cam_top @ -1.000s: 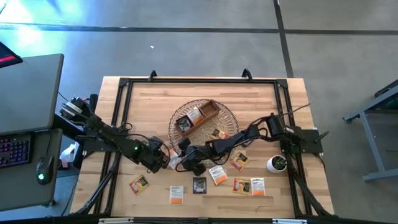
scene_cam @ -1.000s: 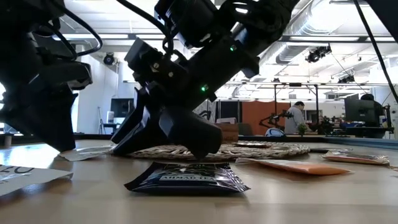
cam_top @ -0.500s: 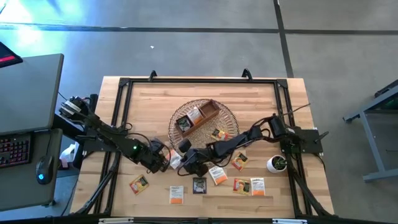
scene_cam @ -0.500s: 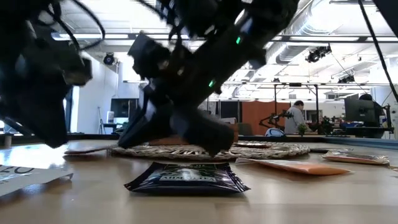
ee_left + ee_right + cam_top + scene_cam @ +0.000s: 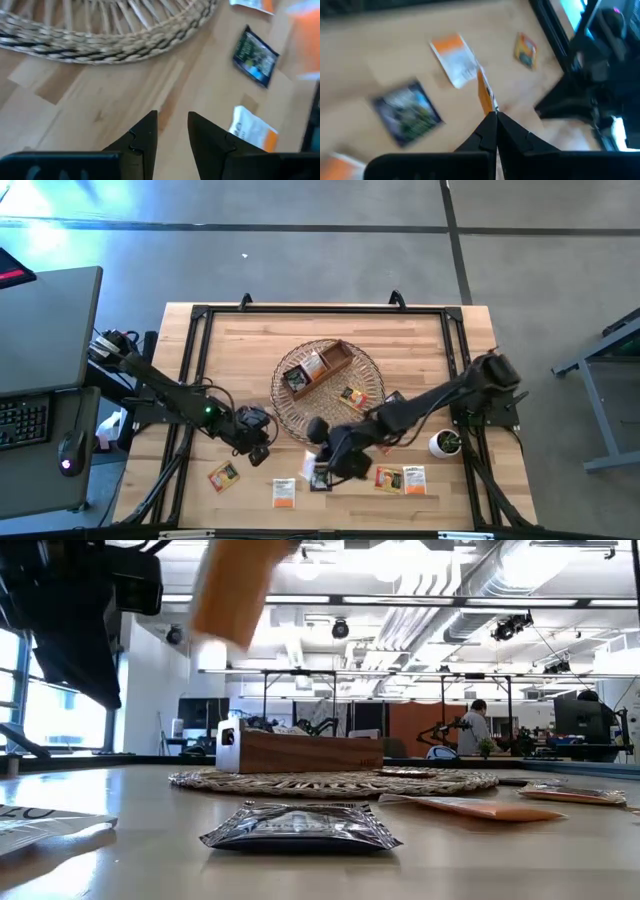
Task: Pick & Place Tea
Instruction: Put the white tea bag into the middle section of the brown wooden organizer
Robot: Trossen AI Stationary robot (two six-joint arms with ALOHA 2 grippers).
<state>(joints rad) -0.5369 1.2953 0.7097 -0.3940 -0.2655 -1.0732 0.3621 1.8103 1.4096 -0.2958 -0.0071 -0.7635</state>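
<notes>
Tea sachets lie flat on the wooden table near its front edge: a black one [image 5: 320, 478], an orange-white one [image 5: 284, 492], a yellow one [image 5: 223, 476] and two orange ones [image 5: 400, 478]. Another sachet [image 5: 350, 394] lies on the wicker basket [image 5: 290, 405], beside the wooden tray [image 5: 318, 368]. My right gripper [image 5: 318, 463] is above the black sachet [image 5: 407, 115], shut on an orange sachet [image 5: 484, 92], which shows blurred high up in the low view [image 5: 235, 590]. My left gripper [image 5: 172, 122] stands open and empty over bare wood at the basket's near rim [image 5: 100, 45]. My right gripper pinches the orange sachet by one edge [image 5: 488, 106] between its two shut fingers. The sachet shows edge-on and sticks out beyond the fingertips. It is lifted clear of the table, above the black sachet and the orange-white one [image 5: 454, 59].
A small white pot with a plant [image 5: 443, 443] stands by the table's right edge. A black frame [image 5: 300, 310] runs around the tabletop. The left arm [image 5: 590, 75] is close to my right gripper. Bare wood lies beyond the basket toward the far edge.
My right gripper has shut, taken hold of an orange sachet and risen with it, shifting a little toward the table's near edge. My right arm has lifted out of the middle of the low view. The black sachet has stayed where it was.
</notes>
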